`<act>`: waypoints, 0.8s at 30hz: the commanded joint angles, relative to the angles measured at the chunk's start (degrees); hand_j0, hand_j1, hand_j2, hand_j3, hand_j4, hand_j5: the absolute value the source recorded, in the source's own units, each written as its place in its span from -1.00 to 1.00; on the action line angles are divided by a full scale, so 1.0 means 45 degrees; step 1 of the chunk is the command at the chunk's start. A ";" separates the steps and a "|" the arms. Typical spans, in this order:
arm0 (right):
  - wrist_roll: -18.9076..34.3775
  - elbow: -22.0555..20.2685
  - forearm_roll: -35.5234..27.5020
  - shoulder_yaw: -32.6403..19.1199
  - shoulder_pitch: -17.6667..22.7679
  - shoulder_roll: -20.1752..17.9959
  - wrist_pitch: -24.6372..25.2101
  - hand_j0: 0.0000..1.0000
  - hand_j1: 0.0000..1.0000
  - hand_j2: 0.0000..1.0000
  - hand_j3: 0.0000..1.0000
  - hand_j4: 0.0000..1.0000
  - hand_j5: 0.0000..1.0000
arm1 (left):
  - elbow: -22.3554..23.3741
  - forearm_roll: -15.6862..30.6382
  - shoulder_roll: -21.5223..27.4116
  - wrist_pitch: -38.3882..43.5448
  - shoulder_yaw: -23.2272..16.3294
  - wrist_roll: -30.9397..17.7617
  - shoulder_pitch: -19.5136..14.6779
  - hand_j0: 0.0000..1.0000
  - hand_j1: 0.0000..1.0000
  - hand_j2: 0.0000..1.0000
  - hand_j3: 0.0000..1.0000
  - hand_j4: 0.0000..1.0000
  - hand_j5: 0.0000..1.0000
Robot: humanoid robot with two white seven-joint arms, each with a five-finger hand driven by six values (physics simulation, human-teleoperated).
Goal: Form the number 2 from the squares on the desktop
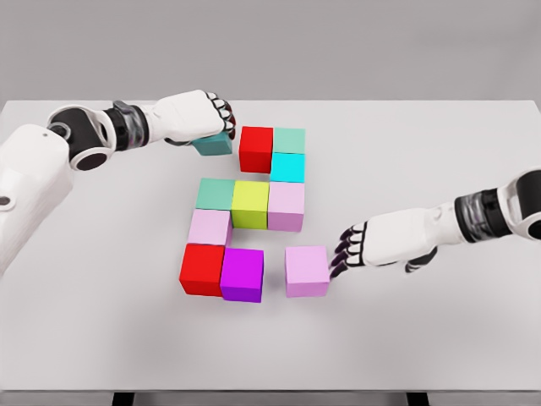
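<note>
Coloured cubes lie on the white table (439, 152). A red cube (256, 148), a mint cube (289, 139) and a cyan cube (287, 167) form the top. Below them run a green cube (216, 194), a yellow-green cube (250, 204) and a pink cube (286, 205). A second pink cube (210, 227), a second red cube (202, 269) and a purple cube (243, 275) continue down the left. My left hand (221, 118) curls over a tilted teal cube (213, 145) just left of the top red cube. My right hand (345, 249) is open, fingertips against the right side of a lone pink cube (306, 271).
A gap separates the lone pink cube from the purple cube. The table's front edge (270, 390) runs along the bottom of the view. Both arms reach in from the sides.
</note>
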 commanded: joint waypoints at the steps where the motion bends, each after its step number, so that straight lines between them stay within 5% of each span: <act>1: -0.0001 0.0416 0.0002 -0.0143 0.0000 0.0015 0.0021 0.99 0.99 0.99 0.99 0.99 0.99 | 0.0012 0.0100 -0.0091 0.0022 0.0013 -0.0048 0.0000 0.50 0.50 0.50 0.50 0.50 0.50; 11: -0.0001 0.0456 -0.0017 -0.0299 0.0019 0.0328 0.0021 0.99 0.99 0.99 0.99 0.99 0.99 | 0.0031 0.0100 -0.0110 0.0022 0.0013 -0.0223 -0.0020 0.52 0.52 0.52 0.52 0.52 0.52; 14: -0.0001 0.0261 0.0022 -0.0299 0.0059 0.0328 0.0021 0.99 0.99 0.99 0.99 0.99 0.99 | 0.0031 0.0100 -0.0110 0.0022 0.0013 -0.0223 -0.0020 0.65 0.65 0.65 0.65 0.65 0.65; 17: -0.0001 0.0027 0.0022 -0.0299 0.0098 0.0328 0.0021 0.98 0.98 0.98 0.98 0.98 0.98 | 0.0090 0.0100 -0.0228 0.0022 0.0013 -0.0223 -0.0078 1.00 1.00 1.00 1.00 1.00 1.00; 24: -0.0001 -0.0462 0.0022 -0.0280 0.0137 0.0328 0.0021 0.99 0.99 0.99 0.99 0.99 0.99 | 0.0304 0.0139 -0.0423 0.0022 0.0013 -0.0223 -0.0176 1.00 1.00 1.00 1.00 1.00 1.00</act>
